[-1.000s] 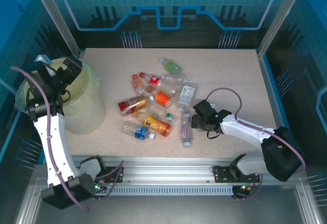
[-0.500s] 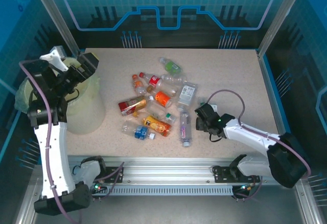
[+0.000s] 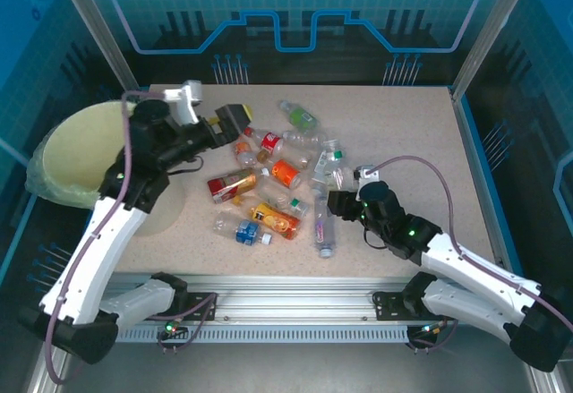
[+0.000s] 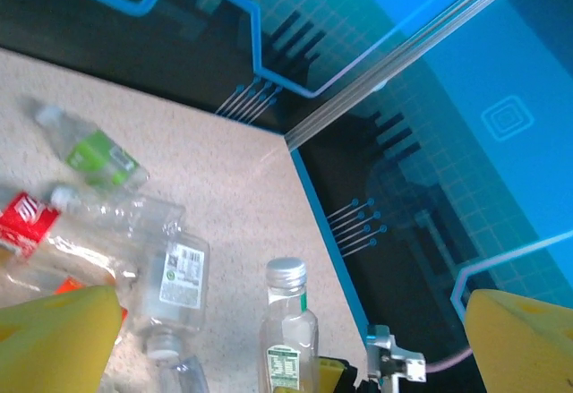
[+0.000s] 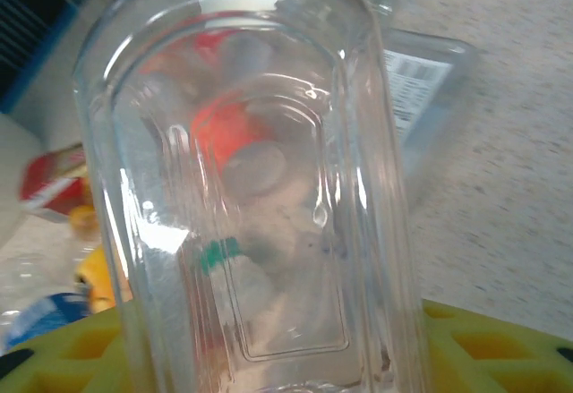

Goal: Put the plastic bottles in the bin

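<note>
My right gripper (image 3: 340, 203) pinches a clear bottle (image 5: 251, 187) upright beside the pile (image 3: 286, 175); my left gripper (image 3: 235, 115) hangs spread over its far edge, near the bin (image 3: 63, 133).

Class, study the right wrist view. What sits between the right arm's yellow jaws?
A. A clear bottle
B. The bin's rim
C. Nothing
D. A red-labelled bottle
A: a clear bottle stands in the gap between the yellow jaws of the right gripper, with yellow showing on both sides of its base.
</note>
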Controlling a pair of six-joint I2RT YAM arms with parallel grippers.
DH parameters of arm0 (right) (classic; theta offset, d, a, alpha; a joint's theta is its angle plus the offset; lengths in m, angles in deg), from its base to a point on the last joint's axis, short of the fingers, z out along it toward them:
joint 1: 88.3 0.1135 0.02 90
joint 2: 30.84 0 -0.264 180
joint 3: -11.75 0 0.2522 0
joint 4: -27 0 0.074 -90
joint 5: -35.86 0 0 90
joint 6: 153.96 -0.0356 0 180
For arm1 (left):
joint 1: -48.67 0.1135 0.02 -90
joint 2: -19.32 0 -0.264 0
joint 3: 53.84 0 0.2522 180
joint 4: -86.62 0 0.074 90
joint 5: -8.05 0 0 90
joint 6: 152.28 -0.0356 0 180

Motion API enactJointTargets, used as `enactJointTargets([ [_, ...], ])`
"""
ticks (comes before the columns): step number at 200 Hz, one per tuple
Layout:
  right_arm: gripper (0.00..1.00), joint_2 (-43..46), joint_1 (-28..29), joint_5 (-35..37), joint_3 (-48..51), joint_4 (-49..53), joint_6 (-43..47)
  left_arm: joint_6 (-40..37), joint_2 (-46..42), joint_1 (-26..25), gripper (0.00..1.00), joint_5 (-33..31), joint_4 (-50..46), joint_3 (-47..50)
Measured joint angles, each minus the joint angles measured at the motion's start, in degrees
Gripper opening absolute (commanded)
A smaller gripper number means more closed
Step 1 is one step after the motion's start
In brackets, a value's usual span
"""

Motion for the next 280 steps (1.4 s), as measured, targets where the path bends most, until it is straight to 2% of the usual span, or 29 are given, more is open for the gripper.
enactJointTargets([
  [74,0.43,-1.42,0.00,-12.02,2.19,-17.51,-0.68,-0.76,12.20,-16.70,0.99,-10.14,0.04,1.77],
  [128,0.44,-5.18,0.02,-17.35,1.73,-21.90,-0.66,-0.79,14.78,-23.26,0.99,-15.04,1.36,1.75],
  [139,0.44,-5.57,0.02,-18.16,1.66,-23.10,-0.68,-0.72,15.76,-24.00,0.99,-16.11,1.25,1.75],
  [168,0.45,-6.10,0.11,-19.56,1.64,-25.92,-0.63,-0.22,17.79,-24.55,0.89,-17.03,1.11,1.75],
  [233,0.47,-6.58,0.11,-21.11,1.64,-27.87,1.11,-0.33,17.84,-24.87,0.57,-15.85,4.50,2.32],
  [257,0.49,-6.58,0.11,-20.63,1.64,-27.45,1.97,-0.28,17.84,-24.87,0.53,-15.67,5.44,2.93],
  [280,0.58,-6.47,0.11,-20.55,1.64,-27.06,2.45,-0.48,17.84,-24.87,0.52,-15.69,5.53,2.95],
])
